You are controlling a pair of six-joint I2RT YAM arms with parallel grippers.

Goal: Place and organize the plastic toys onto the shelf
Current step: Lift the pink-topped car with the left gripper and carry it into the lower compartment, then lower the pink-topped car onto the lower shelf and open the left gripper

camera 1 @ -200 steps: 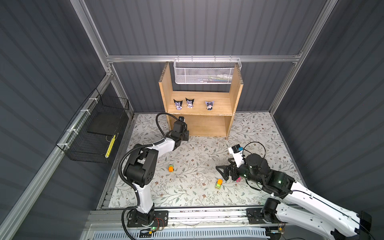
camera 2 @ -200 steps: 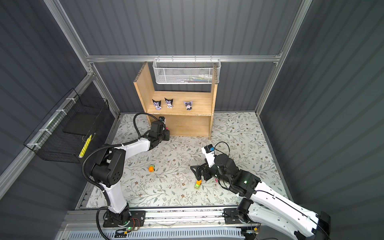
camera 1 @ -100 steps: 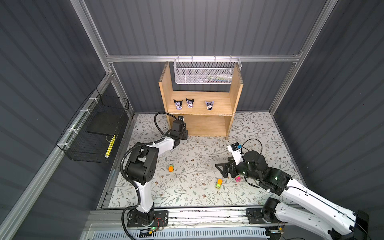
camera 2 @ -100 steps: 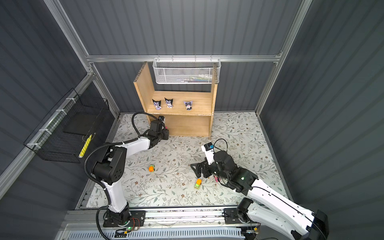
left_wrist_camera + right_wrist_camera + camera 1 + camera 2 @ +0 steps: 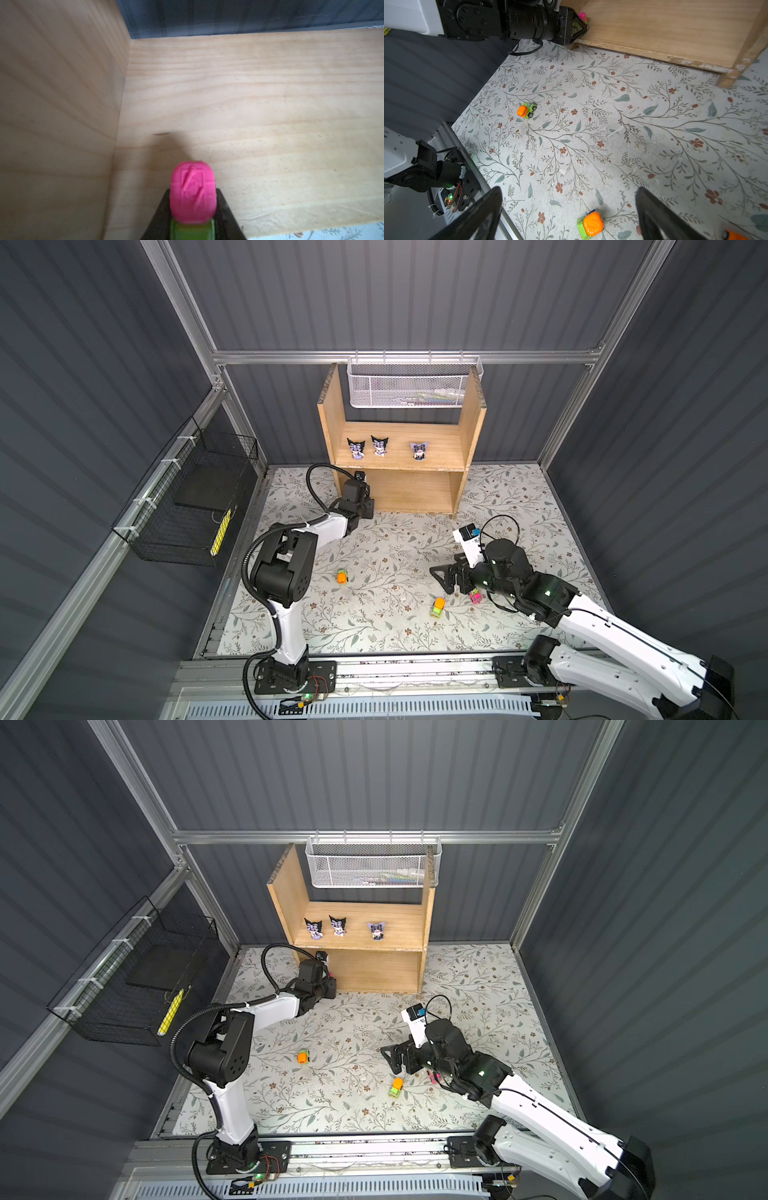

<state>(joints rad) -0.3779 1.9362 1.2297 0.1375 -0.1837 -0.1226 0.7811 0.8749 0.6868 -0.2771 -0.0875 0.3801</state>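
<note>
Left pincer [image 5: 192, 204] is clamped on the pink car [image 5: 192, 187], squeezing its flanks. The car's long axis runs straight out from the pincer, pink end leading and green end back toward my wrist, aimed into the shelf [image 5: 259, 93]'s lower tier, just past the board's front edge. Whether it touches the wood, I can't tell. Above that pincer, three figurines [image 5: 356, 448] stand upright on the upper tier. Right pincer [image 5: 569, 188] hangs wide apart over the desk [image 5: 654, 135], gripping nothing. An orange car [image 5: 589, 226] sits between its fingers, nearer the wrist; its heading I can't make out. Well ahead of that pincer lies a mixer car [image 5: 527, 110], green cab toward the shelf, orange drum away.
</note>
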